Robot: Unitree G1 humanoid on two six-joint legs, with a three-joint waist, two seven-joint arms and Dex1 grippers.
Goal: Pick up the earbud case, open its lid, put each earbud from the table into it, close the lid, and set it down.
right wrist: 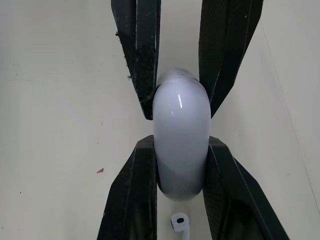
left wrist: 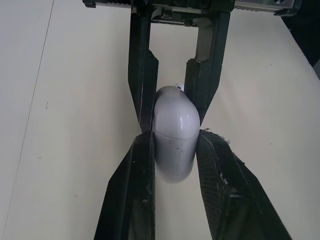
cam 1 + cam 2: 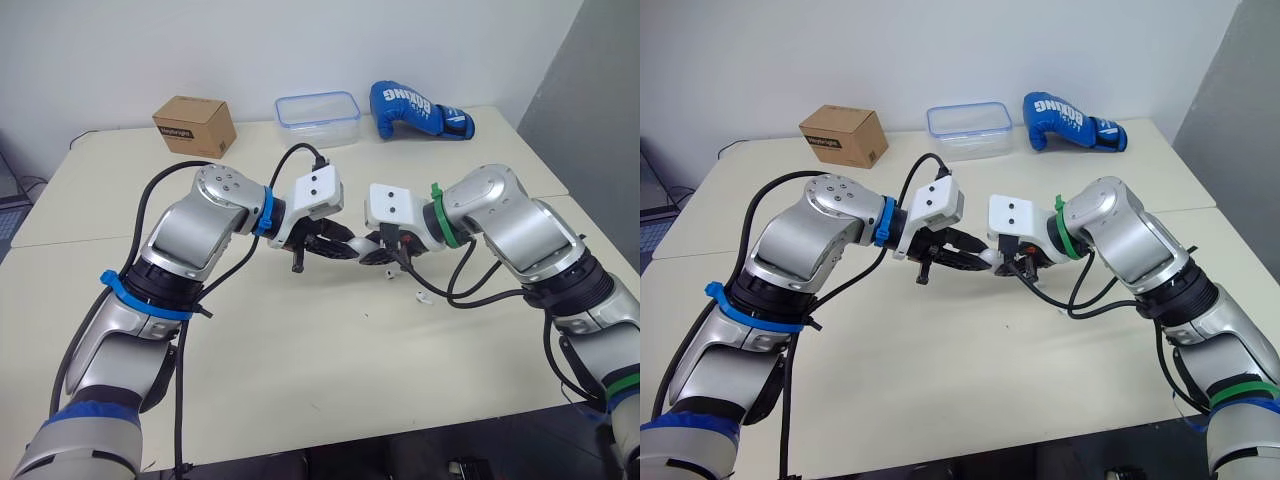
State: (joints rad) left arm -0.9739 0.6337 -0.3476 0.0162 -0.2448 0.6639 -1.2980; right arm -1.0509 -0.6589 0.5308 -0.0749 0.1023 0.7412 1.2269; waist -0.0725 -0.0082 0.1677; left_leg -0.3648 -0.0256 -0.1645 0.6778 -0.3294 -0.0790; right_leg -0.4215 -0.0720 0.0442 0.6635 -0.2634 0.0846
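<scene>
The left gripper [image 2: 175,135] was clamped on the lower body of the earbud case [image 2: 172,155]. The case was held in the air between the two wrists, and its lid seam sat just past that gripper's fingertips. Facing it, the right gripper [image 1: 180,142] was closed on the rounded lid end of the same case, so both held it at once. The lid looked shut.

One earbud [image 1: 179,221] lay on the surface [image 3: 300,360] just below the right gripper. Well beyond both grippers stood a cardboard box [image 3: 194,124], a plastic container [image 3: 318,117] and a boxing glove [image 3: 415,108].

The glossy shell was the likely hazard. If the grippers pulled or twisted unevenly, the case could squirt out and land on the earbud. Fingers straddling the seam would pinch the lid shut.
</scene>
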